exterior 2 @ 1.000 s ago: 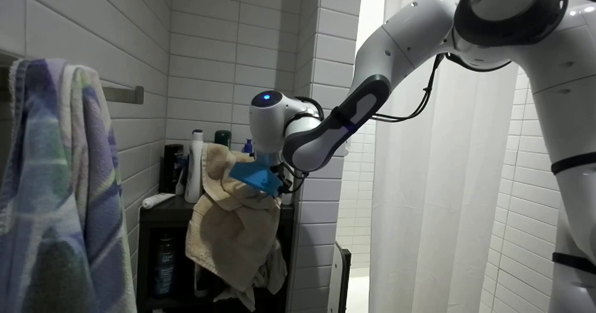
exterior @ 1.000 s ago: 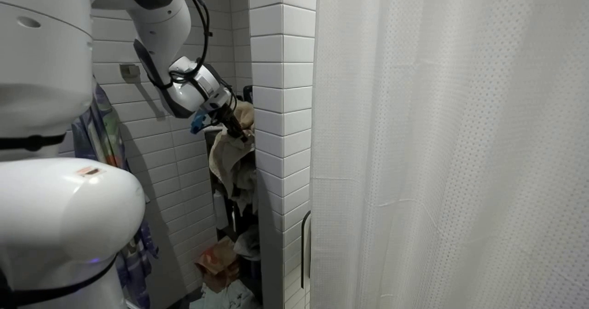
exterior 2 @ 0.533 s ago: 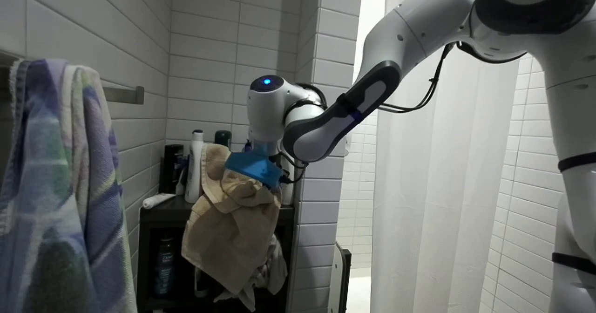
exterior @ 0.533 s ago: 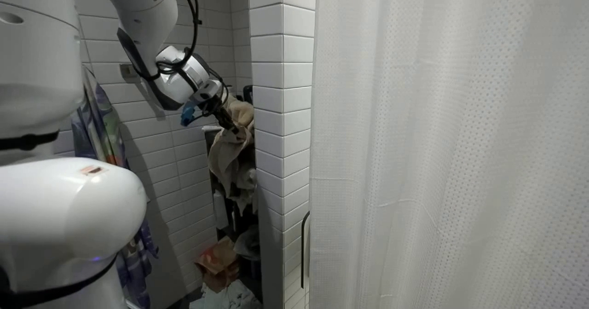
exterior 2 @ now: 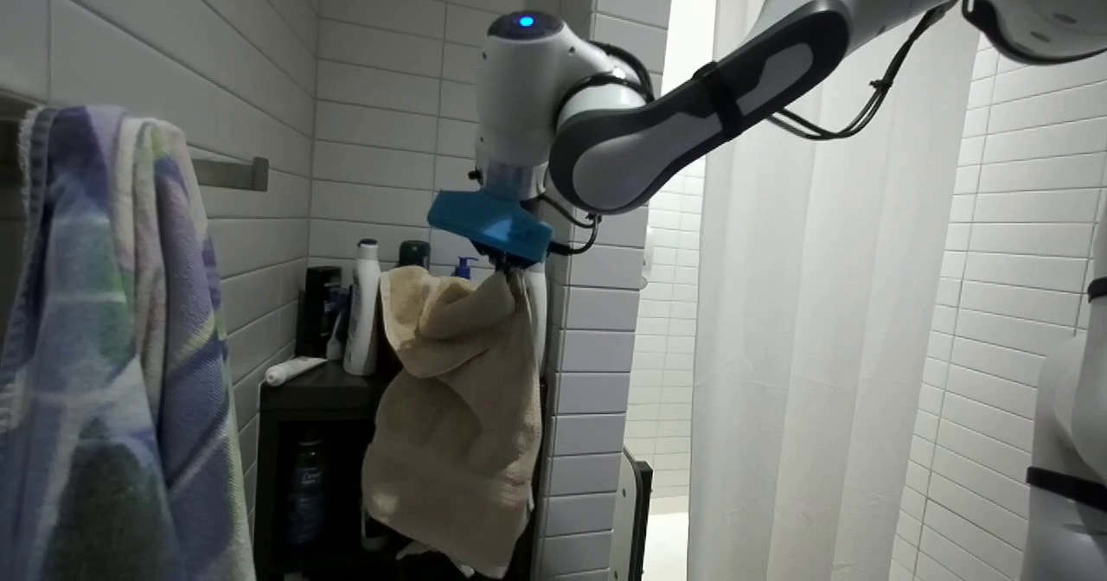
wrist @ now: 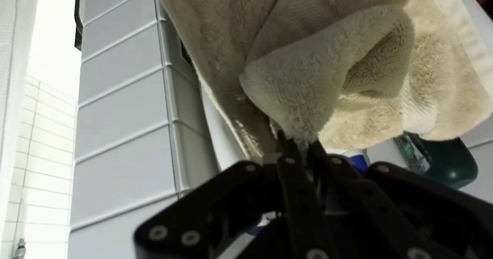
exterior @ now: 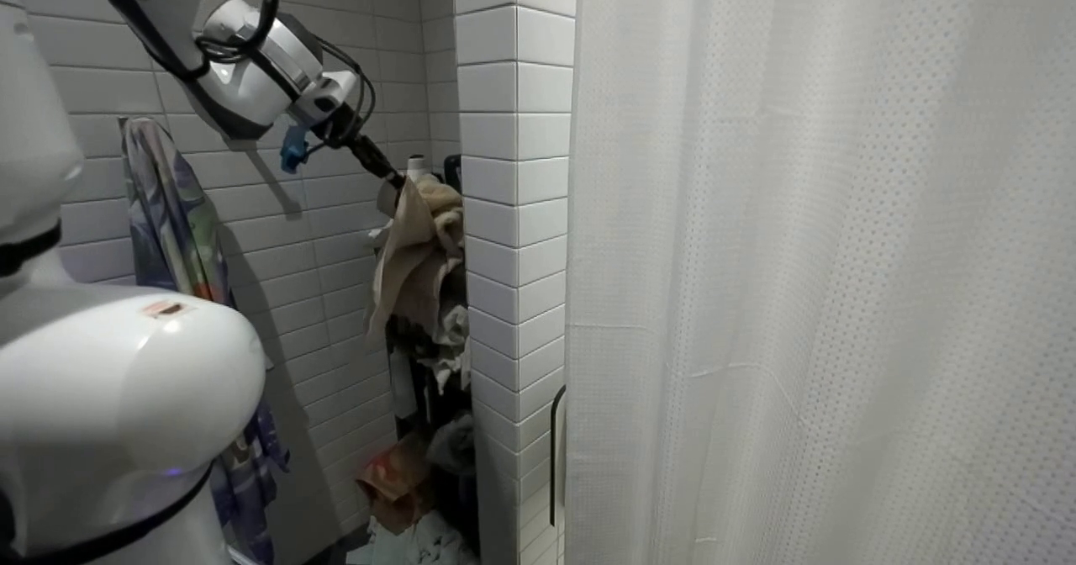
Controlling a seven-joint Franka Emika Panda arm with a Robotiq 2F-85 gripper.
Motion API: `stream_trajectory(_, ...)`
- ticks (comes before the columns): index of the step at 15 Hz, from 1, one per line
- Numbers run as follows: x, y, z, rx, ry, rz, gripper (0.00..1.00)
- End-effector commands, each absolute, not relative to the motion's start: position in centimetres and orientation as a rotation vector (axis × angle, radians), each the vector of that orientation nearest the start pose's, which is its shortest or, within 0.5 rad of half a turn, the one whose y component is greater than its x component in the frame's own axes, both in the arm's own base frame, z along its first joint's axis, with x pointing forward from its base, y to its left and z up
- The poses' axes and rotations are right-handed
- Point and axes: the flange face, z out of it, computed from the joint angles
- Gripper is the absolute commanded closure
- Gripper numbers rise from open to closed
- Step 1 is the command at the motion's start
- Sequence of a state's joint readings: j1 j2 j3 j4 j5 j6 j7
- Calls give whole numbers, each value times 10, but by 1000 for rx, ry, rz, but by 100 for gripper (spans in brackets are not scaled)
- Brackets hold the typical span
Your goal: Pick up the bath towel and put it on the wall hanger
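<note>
The beige bath towel (exterior: 412,254) hangs over the front of a dark shelf in both exterior views, partly bunched on its top (exterior 2: 458,425). My gripper (wrist: 300,137) is shut on a fold of the towel (wrist: 304,85) in the wrist view. In an exterior view the gripper (exterior: 397,182) pulls that fold up into a peak. The rest of the towel drapes below and behind it, partly still over the shelf. The wall hanger is a metal bar (exterior 2: 233,174) on the left wall. A multicoloured purple towel (exterior 2: 112,304) hangs over its near part.
The shelf (exterior 2: 311,391) holds a white bottle (exterior 2: 363,322), a black can (exterior 2: 317,313), a green bottle (exterior 2: 413,254), a blue pump (exterior 2: 464,267) and a white tube (exterior 2: 294,371). A tiled wall corner (exterior 2: 597,304) and a curtain (exterior 2: 778,347) stand beside. A paper bag (exterior: 399,481) lies below.
The arm has risen and drawn back from the shelf. My gripper has lifted the held fold, and the towel's hanging part has stretched and swung. The pale cloth below has stayed.
</note>
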State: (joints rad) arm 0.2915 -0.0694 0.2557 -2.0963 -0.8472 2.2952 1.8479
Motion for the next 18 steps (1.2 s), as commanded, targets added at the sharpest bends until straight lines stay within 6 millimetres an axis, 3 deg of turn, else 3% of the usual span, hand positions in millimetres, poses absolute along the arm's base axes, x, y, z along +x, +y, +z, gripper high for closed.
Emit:
stream_trajectory(1, 459, 274, 518, -2719, 1126, -1208, 98)
stream_trajectory(5, 448, 276, 546, -2691, 1113, -1249, 98)
stream_trajectory(12, 435, 275, 577, -2676, 1072, -1295, 98)
stream_trajectory(18, 384, 283, 629, -2693, 929, -1303, 98)
